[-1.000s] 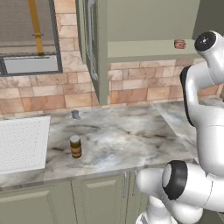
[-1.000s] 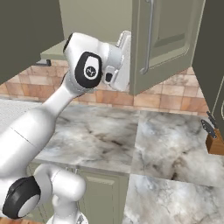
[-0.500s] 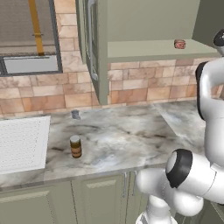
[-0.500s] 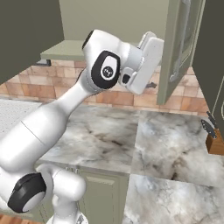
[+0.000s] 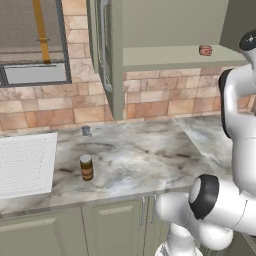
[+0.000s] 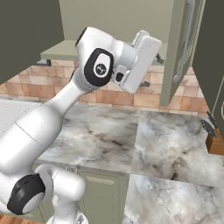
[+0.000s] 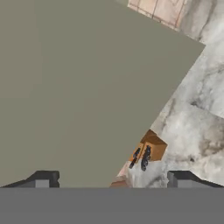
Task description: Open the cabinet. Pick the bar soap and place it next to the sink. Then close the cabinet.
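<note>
Two fingertips of the gripper (image 7: 112, 178) stand wide apart, holding nothing, facing an open door of the cabinet (image 5: 170, 30). The bar soap (image 5: 205, 50) sits on its shelf (well above the counter), level with the raised hand.

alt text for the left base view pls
An open sage-green wall cabinet holds a small pink bar soap on its shelf. Below, a marble counter carries a brown jar beside a white sink.
</note>
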Motion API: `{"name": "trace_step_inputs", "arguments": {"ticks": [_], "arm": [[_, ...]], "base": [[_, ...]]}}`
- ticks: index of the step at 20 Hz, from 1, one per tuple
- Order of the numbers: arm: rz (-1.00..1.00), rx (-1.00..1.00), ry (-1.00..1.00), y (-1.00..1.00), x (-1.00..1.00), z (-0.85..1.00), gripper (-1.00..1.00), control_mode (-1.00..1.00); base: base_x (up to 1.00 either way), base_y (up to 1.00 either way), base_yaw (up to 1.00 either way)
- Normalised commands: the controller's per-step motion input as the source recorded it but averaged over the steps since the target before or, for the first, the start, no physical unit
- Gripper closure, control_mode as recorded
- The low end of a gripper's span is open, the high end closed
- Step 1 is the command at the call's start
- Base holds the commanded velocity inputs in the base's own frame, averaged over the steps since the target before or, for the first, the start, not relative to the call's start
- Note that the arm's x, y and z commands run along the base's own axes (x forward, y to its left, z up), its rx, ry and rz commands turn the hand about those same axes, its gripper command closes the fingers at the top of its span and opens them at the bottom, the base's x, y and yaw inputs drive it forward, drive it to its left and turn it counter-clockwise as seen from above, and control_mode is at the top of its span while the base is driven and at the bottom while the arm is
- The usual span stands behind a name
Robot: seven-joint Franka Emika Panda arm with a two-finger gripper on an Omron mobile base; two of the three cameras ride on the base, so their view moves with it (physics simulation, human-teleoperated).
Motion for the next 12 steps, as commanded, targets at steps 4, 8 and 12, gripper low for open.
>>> {"name": "trace_step_inputs", "arguments": {"ticks": [4, 8, 12], "arm": [[0.19, 0.0, 0.05, 0.38, -0.02, 0.08, -1.0, -1.0], [0.35, -0.01, 0.19, 0.38, -0.11, 0.12, -1.0, -1.0], [0.51, -0.08, 0.2, 0.38, -0.12, 0.13, -1.0, -1.0]], "base": [[0.0, 0.0, 0.0], [0.0, 0.0, 0.0], [0.0, 0.0, 0.0]]}}
